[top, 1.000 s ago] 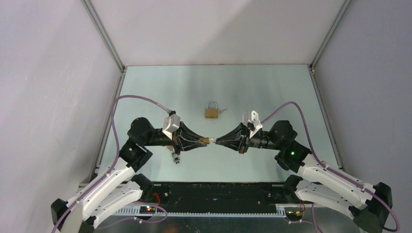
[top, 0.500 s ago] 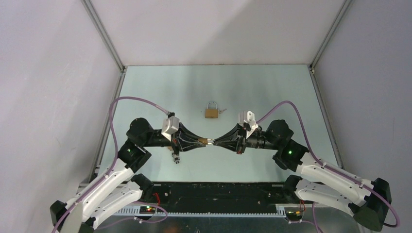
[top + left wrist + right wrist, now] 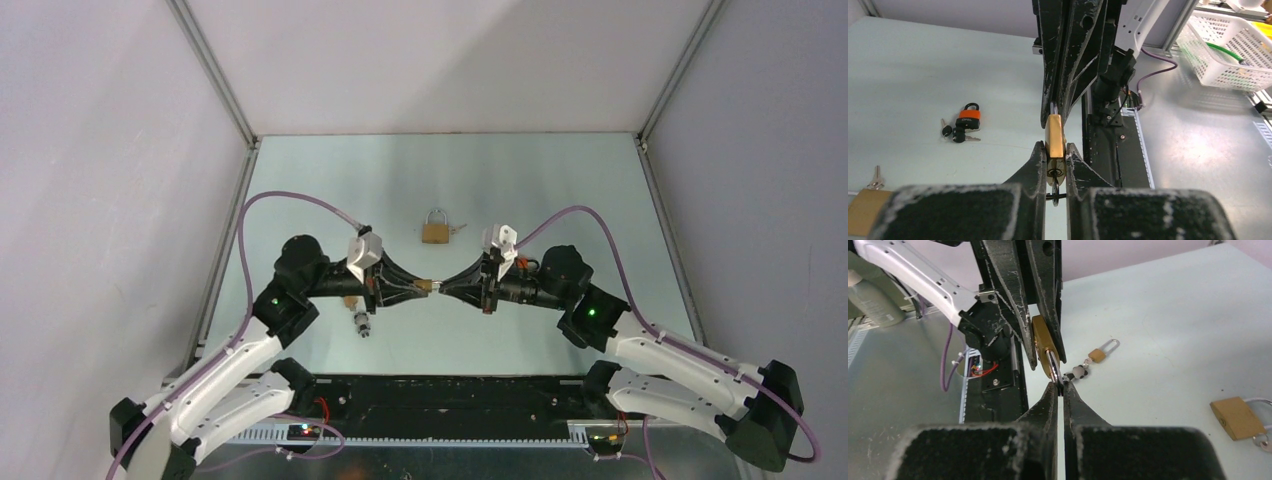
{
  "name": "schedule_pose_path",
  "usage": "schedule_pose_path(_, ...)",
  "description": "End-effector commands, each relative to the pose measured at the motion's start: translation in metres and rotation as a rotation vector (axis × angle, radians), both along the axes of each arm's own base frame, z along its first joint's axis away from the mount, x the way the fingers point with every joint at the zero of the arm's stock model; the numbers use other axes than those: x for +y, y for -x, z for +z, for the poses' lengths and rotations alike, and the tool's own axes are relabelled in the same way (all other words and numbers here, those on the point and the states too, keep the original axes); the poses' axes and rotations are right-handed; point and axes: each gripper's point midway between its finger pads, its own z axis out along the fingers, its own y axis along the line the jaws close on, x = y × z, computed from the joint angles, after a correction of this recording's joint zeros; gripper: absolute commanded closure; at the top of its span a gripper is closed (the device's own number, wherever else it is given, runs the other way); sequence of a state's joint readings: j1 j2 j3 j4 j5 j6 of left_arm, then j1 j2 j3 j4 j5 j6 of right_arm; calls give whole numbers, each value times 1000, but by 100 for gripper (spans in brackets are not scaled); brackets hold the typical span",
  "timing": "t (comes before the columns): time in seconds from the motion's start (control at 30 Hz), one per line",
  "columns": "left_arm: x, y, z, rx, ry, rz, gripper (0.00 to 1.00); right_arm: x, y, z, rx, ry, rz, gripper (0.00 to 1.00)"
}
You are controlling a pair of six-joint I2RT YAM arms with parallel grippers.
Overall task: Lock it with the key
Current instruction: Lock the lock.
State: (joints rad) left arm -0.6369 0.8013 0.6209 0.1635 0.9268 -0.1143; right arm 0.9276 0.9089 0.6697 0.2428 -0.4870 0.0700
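A brass padlock [image 3: 1054,140] hangs above the table between both grippers. My left gripper [image 3: 1054,150] is shut on its body. The key [image 3: 1055,190] sits in the keyhole at the lock's bottom end, between the left fingers [image 3: 1037,165]. My right gripper [image 3: 1059,386] is shut on the silver shackle [image 3: 1052,362], tip to tip with the left one. From above, the lock [image 3: 428,287] shows only as a small glint between the left gripper [image 3: 419,287] and the right gripper [image 3: 442,289].
A second brass padlock [image 3: 435,230] with keys lies on the table beyond the grippers. A small long-shackled padlock [image 3: 1100,352] lies under the left arm and an orange padlock [image 3: 968,116] with keys under the right arm. A white basket [image 3: 1228,50] stands off the table.
The right wrist has turned, and both have sunk slightly over the table's middle. The padlock stays gripped between them at nearly the same spot.
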Motion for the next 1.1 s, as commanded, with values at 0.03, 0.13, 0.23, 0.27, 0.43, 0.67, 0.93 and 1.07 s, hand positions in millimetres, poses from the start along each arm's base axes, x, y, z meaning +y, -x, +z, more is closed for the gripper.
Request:
schedule_pose_path(0.03,-20,-6,11,-37,36,28,100,20,20,36,-11,-121,92,100)
schedule_pose_path(0.13,-15,-24,21,-27,61,153,100,4,3,31,56,-140,20,90)
schedule_pose_path(0.23,-8,-43,32,17,94,280,100,-24,-18,30,130,-210,-50,68)
schedule_pose_path(0.27,-6,-46,35,29,104,304,100,-35,-16,31,121,-248,-57,63)
schedule_pose_path(0.43,-6,-65,53,251,190,423,100,-73,-33,41,137,-338,-187,43)
schedule_pose_path(0.67,-3,-82,68,485,310,525,100,-89,-67,63,367,-546,-379,29)
schedule_pose_path(0.93,-9,-83,82,758,470,476,97,-74,-107,53,648,-613,-492,26)
schedule_pose_path(1.07,-13,-83,83,804,496,451,98,-59,-108,67,666,-644,-431,27)
